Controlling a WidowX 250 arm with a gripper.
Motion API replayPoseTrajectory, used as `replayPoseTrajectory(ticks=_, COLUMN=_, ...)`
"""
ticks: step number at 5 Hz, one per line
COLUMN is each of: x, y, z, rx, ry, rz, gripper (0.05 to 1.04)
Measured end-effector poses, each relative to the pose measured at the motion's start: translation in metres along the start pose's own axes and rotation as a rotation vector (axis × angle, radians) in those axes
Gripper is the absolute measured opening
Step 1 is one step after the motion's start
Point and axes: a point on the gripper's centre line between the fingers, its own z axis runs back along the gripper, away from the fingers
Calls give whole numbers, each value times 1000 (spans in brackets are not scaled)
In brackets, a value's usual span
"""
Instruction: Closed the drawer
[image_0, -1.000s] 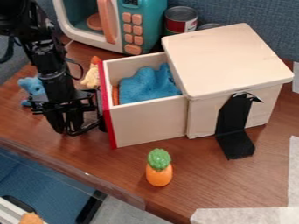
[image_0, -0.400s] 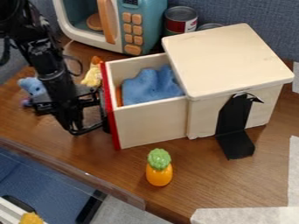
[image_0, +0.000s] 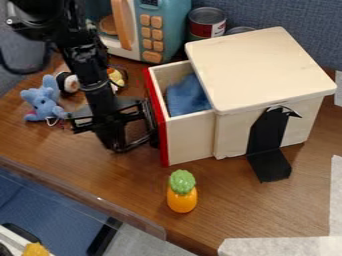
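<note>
Drawer (image_0: 190, 141) and gripper (image_0: 119, 148) have both been shifted toward the wooden box (image_0: 259, 70), and less of the drawer's side is now left exposed. Part of the blue cloth (image_0: 187, 97) inside has been covered by the box top. The gripper is seen just beside the red front (image_0: 159, 120), though contact cannot be confirmed; whether it is open or closed cannot be told. Closing appears to be well under way but unfinished, as a gap is still left. More pushing, kept straight, is probably needed so that the drawer is not jammed.
</note>
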Motion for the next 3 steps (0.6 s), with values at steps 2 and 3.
replayPoseTrajectory(ticks=2, x=2, y=-34, z=-5, rx=-53, ry=18, rz=-13, gripper=153)
replayPoseTrajectory(ticks=3, x=3, y=-52, z=-6, rx=-55, ry=20, rz=-23, gripper=153)
